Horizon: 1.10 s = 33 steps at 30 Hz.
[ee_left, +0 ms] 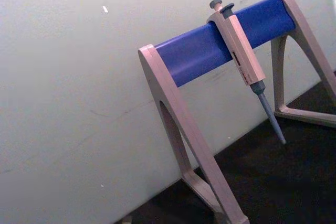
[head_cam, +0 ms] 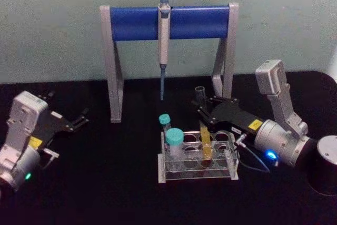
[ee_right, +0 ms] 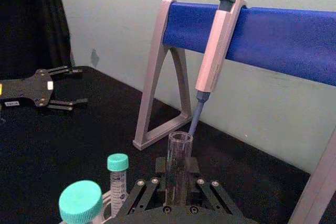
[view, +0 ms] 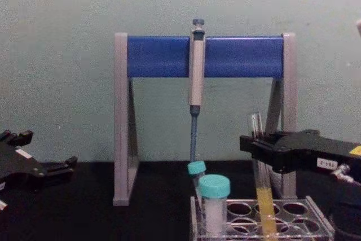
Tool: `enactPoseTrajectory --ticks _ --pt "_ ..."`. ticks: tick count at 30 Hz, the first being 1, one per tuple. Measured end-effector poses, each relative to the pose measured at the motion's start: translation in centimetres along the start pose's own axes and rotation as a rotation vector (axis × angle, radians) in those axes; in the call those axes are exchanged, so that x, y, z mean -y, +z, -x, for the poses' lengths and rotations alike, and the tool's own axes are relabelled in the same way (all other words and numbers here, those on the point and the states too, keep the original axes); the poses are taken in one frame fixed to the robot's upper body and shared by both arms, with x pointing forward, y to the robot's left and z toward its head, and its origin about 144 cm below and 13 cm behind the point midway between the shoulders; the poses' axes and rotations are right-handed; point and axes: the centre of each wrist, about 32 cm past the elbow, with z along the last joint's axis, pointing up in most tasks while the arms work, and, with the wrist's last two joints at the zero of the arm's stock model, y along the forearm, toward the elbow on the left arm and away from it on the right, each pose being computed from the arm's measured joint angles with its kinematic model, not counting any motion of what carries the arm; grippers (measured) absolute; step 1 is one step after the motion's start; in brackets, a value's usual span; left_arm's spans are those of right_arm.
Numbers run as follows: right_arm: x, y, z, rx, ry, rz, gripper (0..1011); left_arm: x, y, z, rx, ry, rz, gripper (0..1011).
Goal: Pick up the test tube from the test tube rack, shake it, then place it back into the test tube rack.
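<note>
Test tube rack (head_cam: 197,175): nearest, lower centre of the head view on the black table (head_cam: 105,188); clear, with round holes on top.
Capped tubes: a wide teal-capped tube (head_cam: 174,136) and a slimmer teal-capped tube (head_cam: 165,119) stand at the rack's left end.
Test tube (head_cam: 205,145): upright in a hole right of centre, yellow liquid in its lower part, its open top rising above the rack; lower right in the chest view (view: 265,207).
Right gripper (head_cam: 202,110): reaches in from the right just behind the rack, with its fingers pinching the clear upper part of the test tube.
Left gripper (head_cam: 79,119): at centre left, well apart from the rack, fingers spread and holding nothing.
Pipette stand (head_cam: 142,23): behind, grey legs with a blue crossbar.
Pipette (head_cam: 164,35): hangs from the bar's middle, tip down.
Wall: pale green, farthest back.
</note>
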Motion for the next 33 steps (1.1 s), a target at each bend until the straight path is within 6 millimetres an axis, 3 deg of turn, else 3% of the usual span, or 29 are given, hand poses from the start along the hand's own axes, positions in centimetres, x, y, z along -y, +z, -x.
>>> enactPoseTrajectory --ticks 33 --pt "0.40 0.21 -0.08 -0.015 0.015 -0.038 233 0.00 0.00 0.00 0.000 0.000 0.000 1001"
